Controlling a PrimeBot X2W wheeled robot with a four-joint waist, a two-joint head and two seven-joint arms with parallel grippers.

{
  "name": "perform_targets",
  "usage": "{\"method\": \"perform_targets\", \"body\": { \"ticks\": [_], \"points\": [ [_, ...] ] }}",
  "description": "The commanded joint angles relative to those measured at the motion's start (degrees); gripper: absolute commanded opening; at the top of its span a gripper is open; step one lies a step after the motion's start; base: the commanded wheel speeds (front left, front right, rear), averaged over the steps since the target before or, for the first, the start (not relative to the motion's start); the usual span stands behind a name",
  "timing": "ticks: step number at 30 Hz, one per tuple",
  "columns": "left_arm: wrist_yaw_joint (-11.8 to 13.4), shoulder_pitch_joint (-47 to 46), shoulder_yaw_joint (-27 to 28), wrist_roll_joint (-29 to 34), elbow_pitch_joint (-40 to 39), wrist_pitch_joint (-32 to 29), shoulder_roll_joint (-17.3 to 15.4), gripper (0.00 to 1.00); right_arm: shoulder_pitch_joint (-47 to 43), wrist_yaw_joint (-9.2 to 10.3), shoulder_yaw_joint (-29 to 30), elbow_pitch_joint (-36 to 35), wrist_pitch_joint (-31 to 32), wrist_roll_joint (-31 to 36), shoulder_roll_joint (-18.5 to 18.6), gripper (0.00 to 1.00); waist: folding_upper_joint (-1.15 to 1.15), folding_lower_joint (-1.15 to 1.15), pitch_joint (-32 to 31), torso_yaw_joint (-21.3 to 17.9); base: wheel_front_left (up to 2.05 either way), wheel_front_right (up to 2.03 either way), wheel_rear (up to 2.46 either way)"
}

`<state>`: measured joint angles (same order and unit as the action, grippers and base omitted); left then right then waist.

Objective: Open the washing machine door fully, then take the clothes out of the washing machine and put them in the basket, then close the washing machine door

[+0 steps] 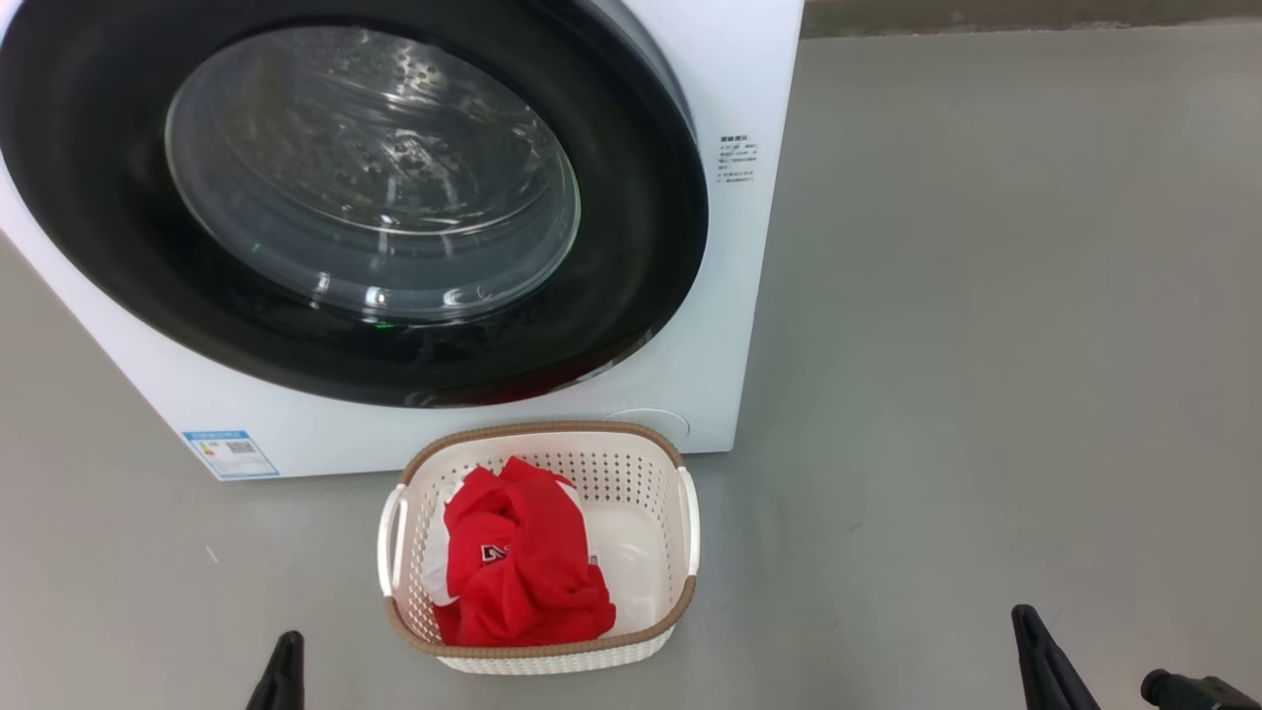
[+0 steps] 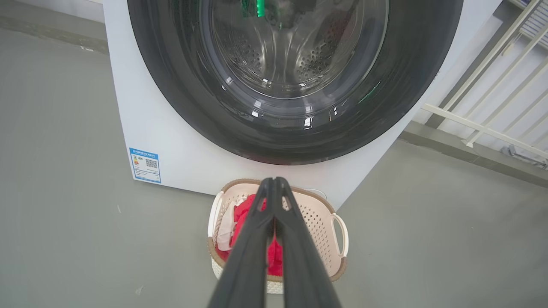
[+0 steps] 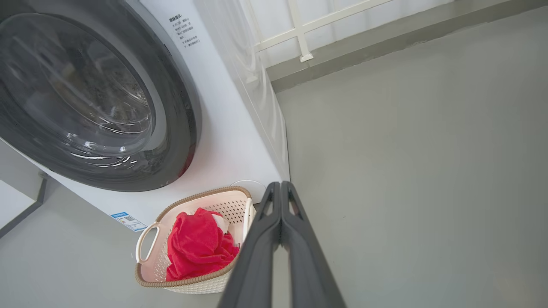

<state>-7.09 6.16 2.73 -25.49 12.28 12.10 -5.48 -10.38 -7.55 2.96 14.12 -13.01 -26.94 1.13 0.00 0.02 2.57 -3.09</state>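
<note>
clothes (image 1: pixel 518 562) are in the basket (image 1: pixel 540 430): one crumpled red heap, white parts at the edge, small dark logo facing up. In the head view it fills the left and near side, and the right of the basket's bottom is bare.

Basket sits on the floor (image 1: pixel 986 345) just in front of the washing machine (image 1: pixel 730 79), under the lower edge of the door. Can't tell if they touch.

washing machine door (image 1: pixel 365 187) looks shut. The glossy black ring lies flush on the white front, with no gap in the right wrist view. Perforated drum shows through the glass bowl, no garment I can make out. A faint red tint there may be a reflection.

Judgement: all three steps look done, so this reads as the end state. The next move needs no grasp, at most a light press on the ring to confirm the latch.

left gripper (image 2: pixel 272 182) and right gripper (image 3: pixel 280 186): fingers pressed together, nothing pinched. Both are low, either side of the basket, apart from it.
</note>
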Motion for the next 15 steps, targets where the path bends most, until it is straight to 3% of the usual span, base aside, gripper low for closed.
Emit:
{"method": "perform_targets", "body": {
  "ticks": [1, 15],
  "points": [
    [0.0, -1.4, 0.6, -1.8, -1.0, -0.5, -0.4, 0.0, 1.9, 0.01, -0.1, -1.2, 0.4, -2.3, 0.9, 0.0, 0.0, -0.01, 0.0, 0.1, 0.0, 0.0, 0.0],
    [-0.1, -3.0, 1.1, -10.6, -0.6, -3.0, 0.0, 0.0, 3.9, 0.02, -0.3, -1.0, 2.5, -11.4, 1.5, 0.0, 0.0, -0.01, -0.4, 0.5, 0.0, 0.0, 0.0]
  ]
}}
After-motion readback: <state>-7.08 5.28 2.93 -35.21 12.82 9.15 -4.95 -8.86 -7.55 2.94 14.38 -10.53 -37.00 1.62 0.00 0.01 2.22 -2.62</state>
